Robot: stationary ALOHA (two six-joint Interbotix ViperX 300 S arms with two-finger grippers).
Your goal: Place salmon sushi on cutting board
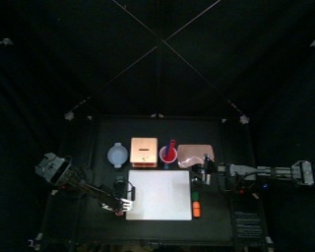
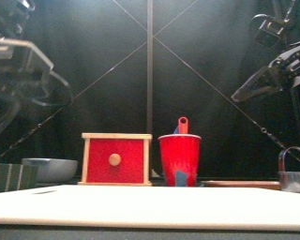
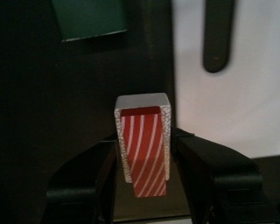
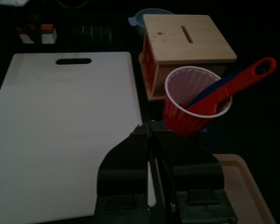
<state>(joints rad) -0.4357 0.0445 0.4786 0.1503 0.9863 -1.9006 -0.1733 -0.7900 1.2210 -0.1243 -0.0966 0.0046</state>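
Observation:
The salmon sushi [image 3: 143,150], a white rice block with an orange-and-white striped top, sits between my left gripper's jaws [image 3: 143,171], which are shut on it. The white cutting board [image 3: 238,96] lies just beside it. In the top view my left gripper [image 1: 122,203] is at the left edge of the board [image 1: 161,195]. My right gripper [image 4: 156,166] is shut and empty. It hovers by the board's far right corner [image 1: 207,169], near a red cup [image 4: 194,101].
Behind the board stand a grey bowl [image 1: 117,154], a wooden box with a slot [image 1: 145,151], the red cup [image 1: 171,153] holding a utensil, and a tray [image 1: 197,151]. A small orange thing [image 1: 196,207] lies at the board's right edge.

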